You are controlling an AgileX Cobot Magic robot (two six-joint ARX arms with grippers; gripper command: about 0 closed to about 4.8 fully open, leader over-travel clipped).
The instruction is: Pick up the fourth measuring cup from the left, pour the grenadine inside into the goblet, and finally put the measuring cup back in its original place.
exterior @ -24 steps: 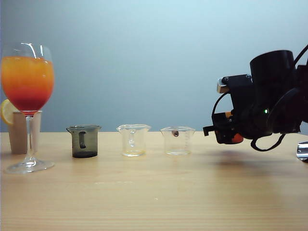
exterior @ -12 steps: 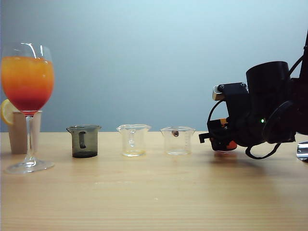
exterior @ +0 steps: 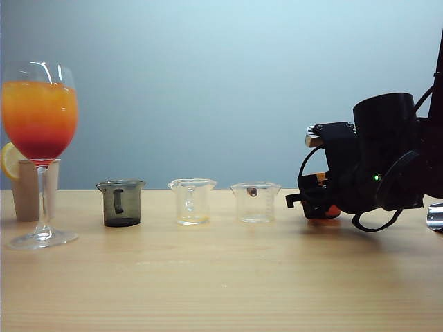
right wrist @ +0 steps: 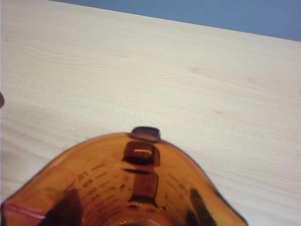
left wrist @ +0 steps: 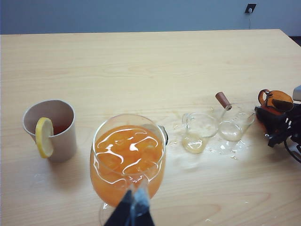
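The right gripper (exterior: 320, 205) sits low at the right end of the wooden table (exterior: 221, 277), fingers pointing toward the row of cups. It is clamped on the amber measuring cup (exterior: 325, 206), which shows in the exterior view only as an orange-brown patch between the black gripper parts, its base at or just above the tabletop; contact with the table cannot be confirmed. In the right wrist view the amber measuring cup (right wrist: 127, 188) fills the lower frame, with its rim, graduation marks and side handle visible; the interior appears empty except for dark residue.

To the left of the held cup stand, in order, a clear measuring cup (exterior: 255, 202), a second clear measuring cup (exterior: 192, 201) and a smoky grey measuring cup (exterior: 121, 203), all upright and spaced apart.

The goblet (exterior: 40, 149) stands at the far left, filled with an orange drink. The grenadine (exterior: 39, 145) lies as a dark red layer in the lower part of the bowl. A beige paper cup (exterior: 26, 190) carrying a lemon slice (exterior: 10, 160) on its rim stands just behind the goblet.

The left gripper (left wrist: 131, 212) is positioned near the goblet (left wrist: 127, 162), with its dark fingertips shut on nothing, clear of the glass. It does not grip the glass.
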